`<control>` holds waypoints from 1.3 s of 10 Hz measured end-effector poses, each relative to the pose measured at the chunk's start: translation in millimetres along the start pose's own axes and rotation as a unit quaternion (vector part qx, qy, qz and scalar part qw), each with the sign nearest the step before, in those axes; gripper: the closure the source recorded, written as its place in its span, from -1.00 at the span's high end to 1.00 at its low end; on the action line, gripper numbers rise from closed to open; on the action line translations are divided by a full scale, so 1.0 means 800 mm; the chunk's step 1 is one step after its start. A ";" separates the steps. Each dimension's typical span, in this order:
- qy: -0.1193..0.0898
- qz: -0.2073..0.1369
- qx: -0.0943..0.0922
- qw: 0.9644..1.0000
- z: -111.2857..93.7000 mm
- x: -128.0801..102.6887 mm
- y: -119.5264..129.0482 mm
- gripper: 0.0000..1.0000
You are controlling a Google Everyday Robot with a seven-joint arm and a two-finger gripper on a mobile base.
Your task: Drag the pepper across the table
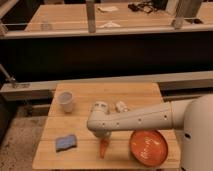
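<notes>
The pepper (pixel 103 149) is a slim orange tapered piece near the front edge of the light wooden table (pixel 135 93), left of centre. My gripper (pixel 104 139) comes down from the white arm that reaches in from the right. It is shut on the pepper's upper end, and the thin end points toward the front edge. The arm's wrist hides the top of the pepper.
A white cup (pixel 66 101) stands at the back left. A blue sponge (pixel 65 143) lies at the front left. An orange plate (pixel 148 147) sits at the front right, close to the pepper. A small pale object (pixel 121 106) lies mid-table. A grey rail (pixel 30 89) runs behind the table.
</notes>
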 end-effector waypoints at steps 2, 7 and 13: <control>-0.001 0.000 0.001 1.000 -0.001 0.000 0.000 -0.89; -0.003 0.007 0.007 1.000 0.002 0.022 0.003 -0.89; -0.004 0.004 0.016 1.000 0.000 0.051 -0.011 -0.89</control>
